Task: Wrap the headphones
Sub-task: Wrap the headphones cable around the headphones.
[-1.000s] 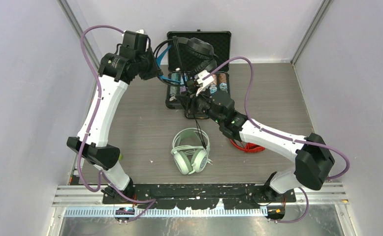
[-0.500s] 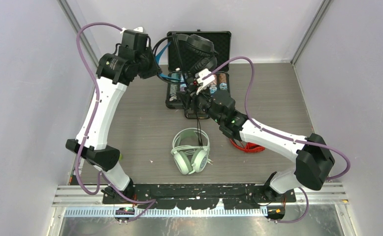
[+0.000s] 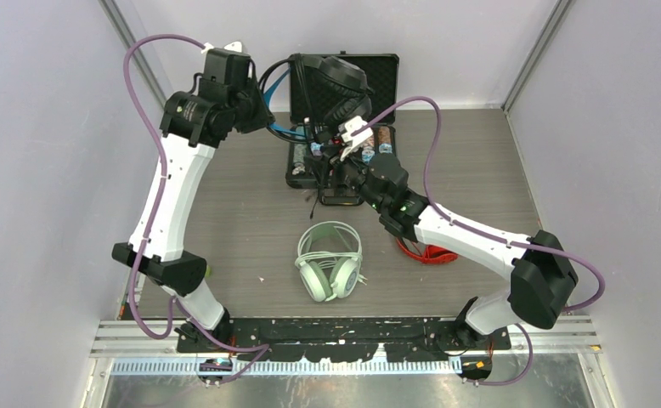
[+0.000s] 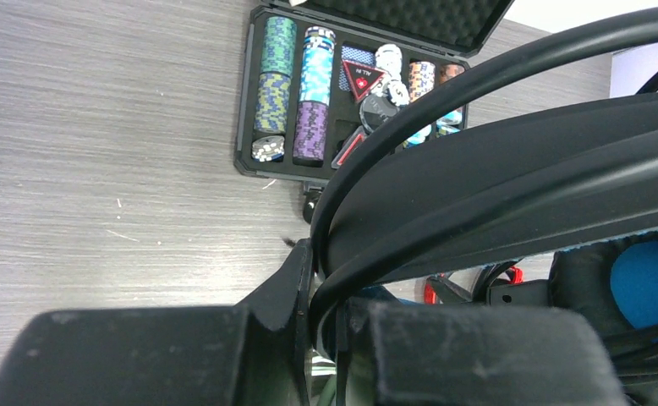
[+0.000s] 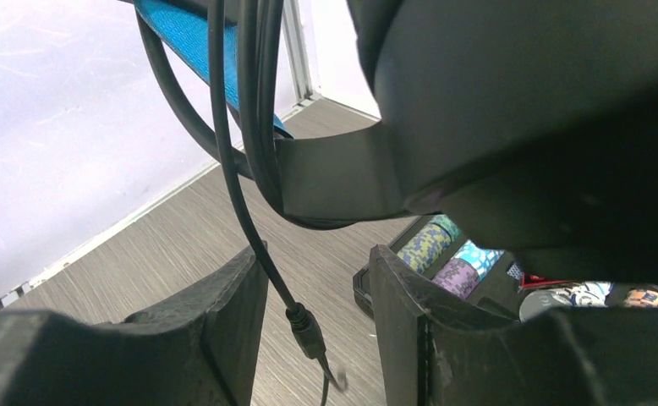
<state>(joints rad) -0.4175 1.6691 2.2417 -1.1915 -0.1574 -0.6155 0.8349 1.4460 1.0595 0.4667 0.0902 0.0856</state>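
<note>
Spanning the middle of the top view, the grey wood-grain table point(image 3: 225, 195) carries all items but the black headphones. My left arm point(image 3: 174, 187) rises along the left side of the frame. My right arm point(image 3: 471, 238) reaches from the lower right toward the upper centre. An open black case point(image 3: 386, 68) sits at the top centre of the table, its tray filled with rows of poker chips point(image 4: 315, 93).

The black headphones point(image 3: 344, 85) hang clear of the table, above the case at the top centre. My left gripper point(image 4: 330, 300) is clenched on their headband, which runs up and to the right across the left wrist view. My right gripper point(image 5: 315, 271) is released: its fingers stand apart, and the black cable point(image 5: 241, 194) hangs down between them, not pinched.

The mint headphones point(image 3: 329, 263) lie flat at the lower centre of the table. The red headphones point(image 3: 425, 252) lie just right of them, partly hidden under my right arm. The cable plug point(image 5: 306, 326) dangles low between the right fingers.
</note>
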